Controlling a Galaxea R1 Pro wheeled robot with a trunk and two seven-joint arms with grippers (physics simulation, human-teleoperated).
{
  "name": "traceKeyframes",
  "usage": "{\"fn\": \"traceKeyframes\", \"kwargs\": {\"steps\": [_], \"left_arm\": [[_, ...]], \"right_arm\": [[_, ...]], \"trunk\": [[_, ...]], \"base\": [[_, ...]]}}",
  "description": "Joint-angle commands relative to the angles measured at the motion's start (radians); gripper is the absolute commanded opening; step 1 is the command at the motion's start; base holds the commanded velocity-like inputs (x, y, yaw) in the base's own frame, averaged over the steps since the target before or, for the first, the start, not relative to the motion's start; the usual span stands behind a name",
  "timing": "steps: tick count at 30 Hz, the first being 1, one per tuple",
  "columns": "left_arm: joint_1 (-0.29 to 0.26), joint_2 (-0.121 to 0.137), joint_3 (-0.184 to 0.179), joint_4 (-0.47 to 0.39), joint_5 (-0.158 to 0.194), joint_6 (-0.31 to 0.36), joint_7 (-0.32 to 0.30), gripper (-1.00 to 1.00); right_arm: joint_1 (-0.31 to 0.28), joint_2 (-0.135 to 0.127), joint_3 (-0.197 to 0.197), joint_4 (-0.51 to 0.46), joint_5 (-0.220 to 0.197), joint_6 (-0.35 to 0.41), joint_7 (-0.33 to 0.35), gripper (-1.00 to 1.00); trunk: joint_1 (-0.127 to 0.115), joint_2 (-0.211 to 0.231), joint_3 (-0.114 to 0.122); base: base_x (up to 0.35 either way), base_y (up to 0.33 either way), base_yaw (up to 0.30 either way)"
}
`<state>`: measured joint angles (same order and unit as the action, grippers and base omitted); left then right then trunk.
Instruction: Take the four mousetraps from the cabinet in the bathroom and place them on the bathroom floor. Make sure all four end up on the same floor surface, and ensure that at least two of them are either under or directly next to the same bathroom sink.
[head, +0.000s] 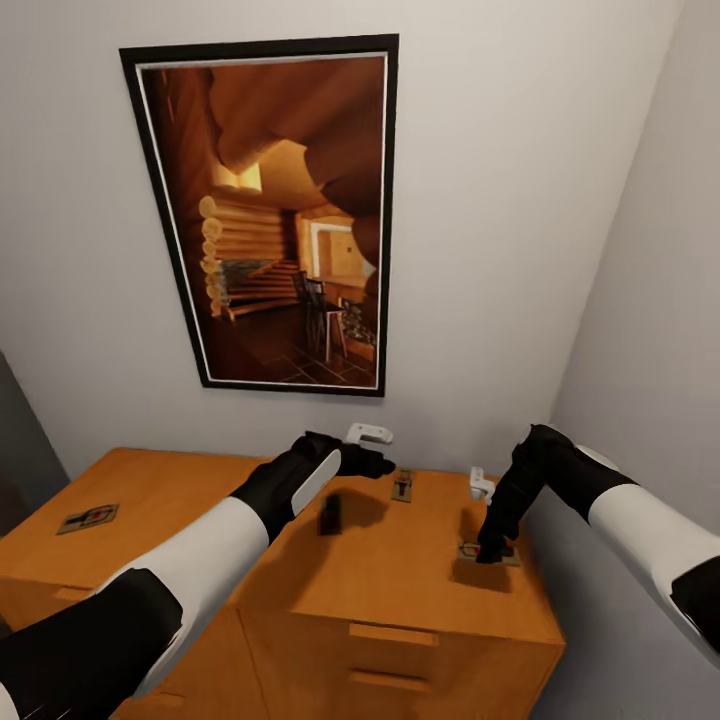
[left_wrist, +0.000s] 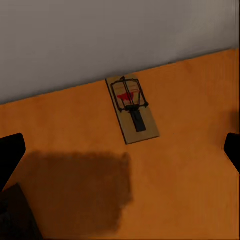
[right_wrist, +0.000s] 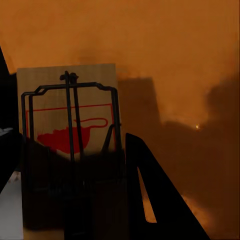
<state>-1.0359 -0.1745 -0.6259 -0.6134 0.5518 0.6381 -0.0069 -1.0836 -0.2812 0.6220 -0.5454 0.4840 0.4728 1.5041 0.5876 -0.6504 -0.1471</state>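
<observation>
Three mousetraps lie on the cabinet (head: 380, 590) top. One mousetrap (head: 88, 518) rests far left. Another mousetrap (head: 403, 486) (left_wrist: 132, 107) lies against the wall, and my left gripper (head: 383, 465) (left_wrist: 122, 147) hovers open just short of it, fingertips spread wide. My right gripper (head: 490, 550) (right_wrist: 70, 165) points straight down at the fourth mousetrap (head: 505, 555) (right_wrist: 67, 107) near the cabinet's right end. Its fingers (right_wrist: 150, 195) press against both long edges of the board, which is lifted just off the wood. The bathroom floor and sink are out of view.
A large framed picture (head: 275, 215) hangs on the white wall behind the cabinet. A side wall (head: 650, 330) runs close along the right. A mousetrap lies flat in shadow on the top under my left wrist. Drawer handles (head: 393, 634) show in front.
</observation>
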Motion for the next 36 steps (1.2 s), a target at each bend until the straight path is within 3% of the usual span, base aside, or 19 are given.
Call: {"fn": "traceKeyframes", "kwargs": {"steps": [1, 16, 36], "left_arm": [[-0.001, 0.0, -0.001, 0.0, 0.0, 0.003, -0.001, 1.0], [-0.002, 0.0, -0.001, 0.001, -0.001, 0.003, -0.001, 1.0], [-0.002, 0.0, -0.001, 0.001, -0.001, 0.003, 0.001, 1.0]], "right_arm": [[-0.001, -0.001, 0.004, -0.002, 0.001, 0.017, 0.006, -1.0], [-0.001, -0.002, 0.004, -0.002, 0.001, 0.016, 0.007, -1.0], [-0.001, -0.001, 0.004, -0.002, 0.001, 0.015, 0.008, -1.0]], "trunk": [[0.0, -0.002, -0.002], [0.0, -0.002, -0.002], [0.0, -0.002, -0.002]], "base": [[0.0, 0.0, -0.26], [0.0, 0.005, -0.057], [0.01, 0.119, 0.0]]}}
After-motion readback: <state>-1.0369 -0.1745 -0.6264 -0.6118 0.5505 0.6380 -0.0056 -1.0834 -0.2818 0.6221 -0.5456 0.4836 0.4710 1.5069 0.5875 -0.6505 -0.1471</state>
